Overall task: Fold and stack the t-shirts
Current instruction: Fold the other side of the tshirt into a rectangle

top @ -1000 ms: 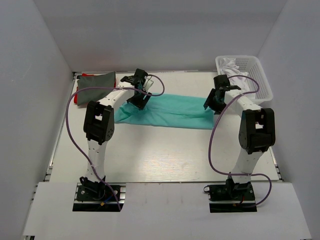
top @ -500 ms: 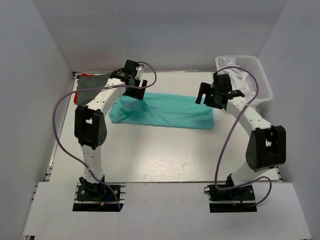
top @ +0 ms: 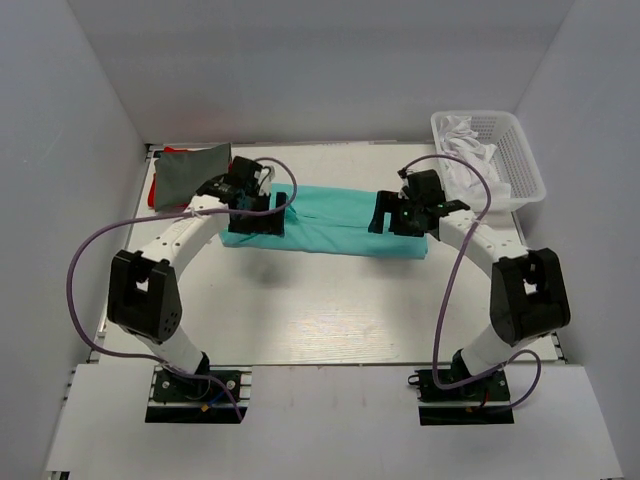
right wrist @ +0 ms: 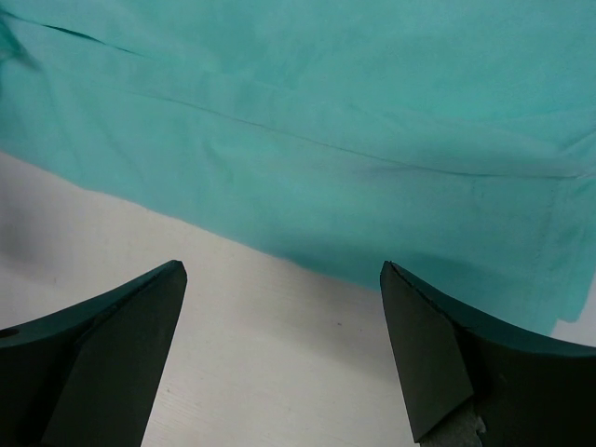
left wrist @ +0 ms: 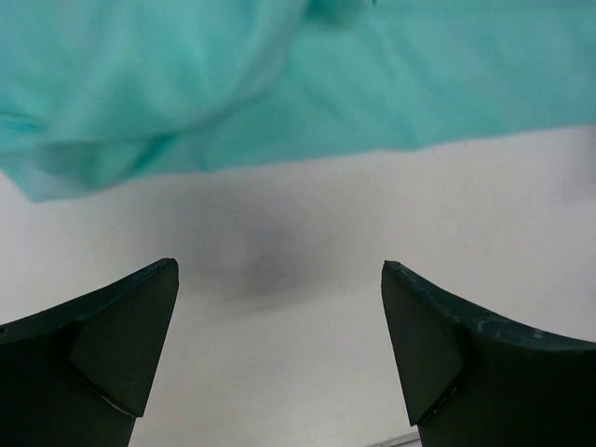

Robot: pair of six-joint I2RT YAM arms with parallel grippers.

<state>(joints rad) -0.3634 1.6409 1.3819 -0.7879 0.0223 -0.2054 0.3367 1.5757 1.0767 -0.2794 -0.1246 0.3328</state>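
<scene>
Now: left gripper [left wrist: 279, 272] has its jaws wide apart and holds nothing. Bare table [left wrist: 307, 372] shows between the fingers, and the rumpled near edge of the mint-teal shirt [left wrist: 279, 84] lies just beyond the tips. Right gripper [right wrist: 282, 272] is likewise spread wide and empty, poised at the shirt's near hem toward its other end, where the cloth is flatter and a seam shows.

Overhead view: the teal shirt lies as a long band across the far-middle of the table, its left end bunched. Dark grey shirt [top: 192, 172] sits folded at the far left corner. A sliver of red shirt [top: 151, 196] shows at its left edge, seemingly underneath. White lattice basket [top: 520, 165] is at far right with white cloth inside.

Judgement: grey and red look folded and stacked. Teal is only part-folded into a strip; crosswise folds and placing it on the pile remain.
</scene>
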